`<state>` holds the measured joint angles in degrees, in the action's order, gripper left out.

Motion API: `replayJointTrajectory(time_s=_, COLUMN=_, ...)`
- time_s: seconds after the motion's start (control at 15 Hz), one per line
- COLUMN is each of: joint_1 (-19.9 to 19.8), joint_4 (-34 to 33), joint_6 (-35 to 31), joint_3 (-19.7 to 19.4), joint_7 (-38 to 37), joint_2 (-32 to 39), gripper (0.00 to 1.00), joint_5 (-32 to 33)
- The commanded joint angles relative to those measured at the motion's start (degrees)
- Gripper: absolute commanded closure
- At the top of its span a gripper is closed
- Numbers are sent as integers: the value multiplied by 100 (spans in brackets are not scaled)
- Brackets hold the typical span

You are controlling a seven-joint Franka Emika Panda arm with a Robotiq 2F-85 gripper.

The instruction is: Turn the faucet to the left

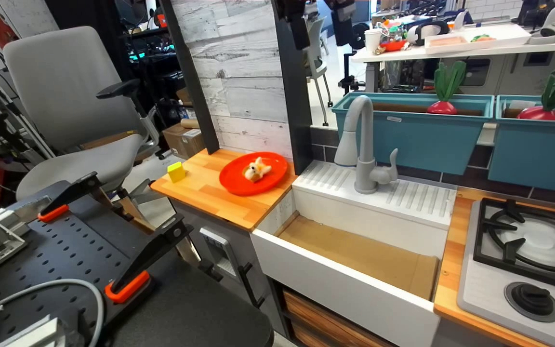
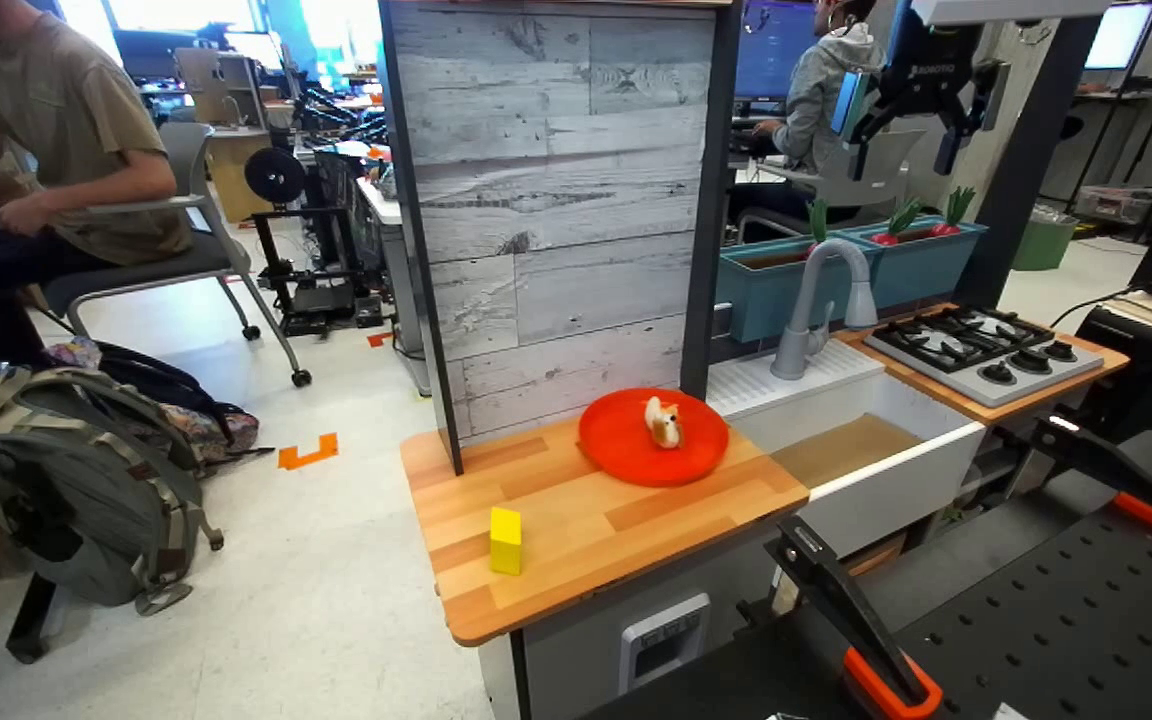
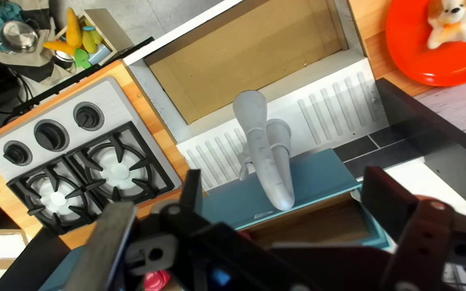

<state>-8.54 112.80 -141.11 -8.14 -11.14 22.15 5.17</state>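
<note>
The grey faucet (image 1: pixel 367 130) stands upright on the white ledge behind the sink; it also shows in an exterior view (image 2: pixel 802 310) and the wrist view (image 3: pixel 262 149). Its arched spout ends in a flared head pointing down over the ledge and the sink's back edge. Its small side lever (image 1: pixel 393 166) is on the stove side. My gripper (image 2: pixel 902 160) is open and empty, high above the faucet and the planters. It shows at the top edge of an exterior view (image 1: pixel 321 36). In the wrist view the faucet's arch lies between the wide-apart fingers (image 3: pixel 283 173), below them and apart.
Blue planters (image 1: pixel 412 137) with toy radishes stand right behind the faucet. A dark post (image 1: pixel 297 96) and wood-panel wall rise beside it. The sink (image 1: pixel 345 270) is in front, the stove (image 1: pixel 537 241) to one side. A red plate (image 1: pixel 229 183) with a toy dog and a yellow block (image 1: pixel 176 172) lie opposite.
</note>
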Motion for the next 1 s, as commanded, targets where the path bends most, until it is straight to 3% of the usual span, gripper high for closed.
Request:
replayJointTrajectory(time_s=0.0, joint_1=-98, joint_4=-597, joint_6=36, joint_3=-34, joint_7=409, joint_2=606, gripper=0, joint_5=-136)
replayJointTrajectory(time_s=0.73, joint_1=-22, joint_4=-1745, joint_6=324, joint_3=-99, joint_7=427, joint_2=1997, gripper=0, joint_5=-28)
replayJointTrajectory(time_s=0.8, joint_1=-31, joint_4=-1801, joint_6=333, joint_3=-97, joint_7=463, joint_2=2064, gripper=25, joint_5=-19)
replayJointTrajectory(time_s=0.87, joint_1=-32, joint_4=-1865, joint_6=335, joint_3=-103, joint_7=468, joint_2=2128, gripper=26, joint_5=-14)
replayJointTrajectory(time_s=0.93, joint_1=-32, joint_4=-1903, joint_6=352, joint_3=-112, joint_7=484, joint_2=2171, gripper=34, joint_5=-5)
